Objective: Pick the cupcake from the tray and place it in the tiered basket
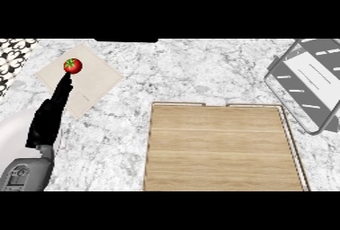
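No cupcake visible on wooden tray (222,148). Left hand (50,114), fingers straight, released, tips touching tomato (73,65) far left of tray; tiered basket (312,81) at tray's upper right. Right hand unseen.

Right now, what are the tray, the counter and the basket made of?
The tray looks like matte wood: pale brown with grain lines. The counter seems to be polished marble: white with grey veins. The basket looks like grey metal, with thin bars and a slotted shelf.
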